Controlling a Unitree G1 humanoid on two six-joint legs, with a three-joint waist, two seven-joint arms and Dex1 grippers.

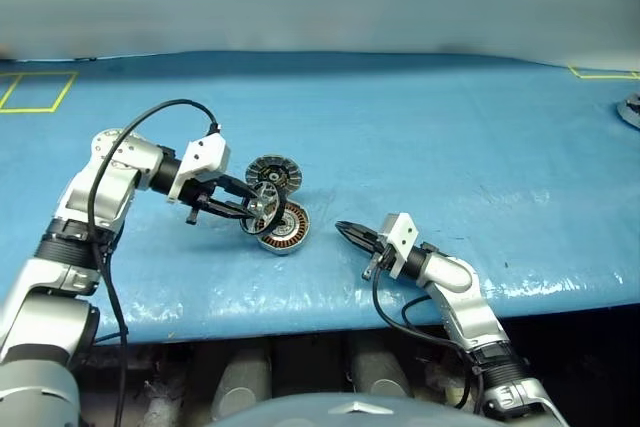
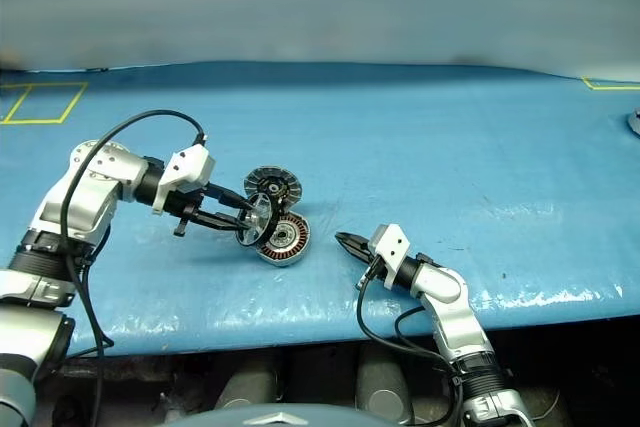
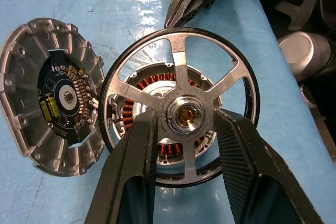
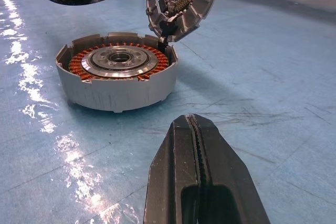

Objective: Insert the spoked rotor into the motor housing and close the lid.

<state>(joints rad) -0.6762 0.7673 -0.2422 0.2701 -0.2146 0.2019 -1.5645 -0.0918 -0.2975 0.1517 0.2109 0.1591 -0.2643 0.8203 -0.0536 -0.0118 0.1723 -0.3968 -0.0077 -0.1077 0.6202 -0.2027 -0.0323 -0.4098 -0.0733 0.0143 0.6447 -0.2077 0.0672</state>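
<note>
My left gripper (image 1: 256, 209) is shut on the hub of the spoked rotor (image 1: 264, 205), a silver wheel with a dark rim. It holds the rotor tilted just above the motor housing (image 1: 287, 231). Through the spokes (image 3: 178, 72) I see the housing's copper windings (image 3: 152, 81). The housing (image 4: 118, 77) sits flat on the blue table with its top uncovered. The lid (image 1: 274, 173) stands tilted on edge right behind it, ribbed inner face (image 3: 47, 98) showing, its lower edge against the housing's rim. My right gripper (image 2: 345, 240) is shut and holds nothing, low over the table to the right of the housing.
The blue table cover (image 1: 450, 147) stretches wide to the right and back. Yellow tape marks lie at the far left (image 1: 40, 92) and far right (image 1: 605, 74). A grey object (image 1: 630, 109) sits at the right edge. The table's front edge runs just below my right gripper.
</note>
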